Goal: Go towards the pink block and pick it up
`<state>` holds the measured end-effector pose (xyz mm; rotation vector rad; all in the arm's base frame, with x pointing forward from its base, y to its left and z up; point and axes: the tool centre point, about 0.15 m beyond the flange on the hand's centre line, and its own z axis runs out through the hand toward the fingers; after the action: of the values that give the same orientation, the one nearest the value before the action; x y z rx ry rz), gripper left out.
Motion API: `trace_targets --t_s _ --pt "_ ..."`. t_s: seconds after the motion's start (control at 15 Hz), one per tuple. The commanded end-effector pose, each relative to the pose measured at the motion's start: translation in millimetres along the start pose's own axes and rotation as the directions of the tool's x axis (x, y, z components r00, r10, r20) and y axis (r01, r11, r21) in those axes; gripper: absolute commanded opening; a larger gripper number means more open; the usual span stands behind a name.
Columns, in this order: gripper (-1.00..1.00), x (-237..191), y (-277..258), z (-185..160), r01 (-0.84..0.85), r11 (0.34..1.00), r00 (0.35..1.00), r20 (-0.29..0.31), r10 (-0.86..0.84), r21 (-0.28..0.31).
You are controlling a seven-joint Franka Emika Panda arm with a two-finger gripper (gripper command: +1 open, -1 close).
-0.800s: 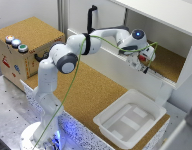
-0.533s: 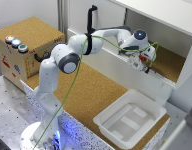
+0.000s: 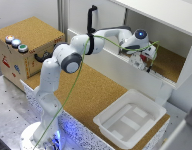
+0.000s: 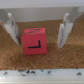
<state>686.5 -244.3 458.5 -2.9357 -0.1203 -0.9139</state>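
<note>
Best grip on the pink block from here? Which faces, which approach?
Grip the pink block across its two opposite side faces, coming straight along the wrist camera's line. It sits flat on the cork, between the open pincer's fingers but nearer the left one, so those flat parallel sides already line up. I'd advance until the fingers straddle its middle, then close.

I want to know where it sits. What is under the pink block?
The pink block rests on brown cork board, between the open gripper fingers. The cork directly beneath the block is covered, so anything there cannot be seen.
</note>
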Motion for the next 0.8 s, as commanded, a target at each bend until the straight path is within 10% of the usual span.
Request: trace_targets --t_s 0.0,0.73 --pt "-1.00 8 -4 -3 0.010 0.999 0.999 0.033 -0.009 -0.032" --pt "-1.00 -33 -17 -107 -0.056 0.991 0.994 -0.103 0.044 -0.120"
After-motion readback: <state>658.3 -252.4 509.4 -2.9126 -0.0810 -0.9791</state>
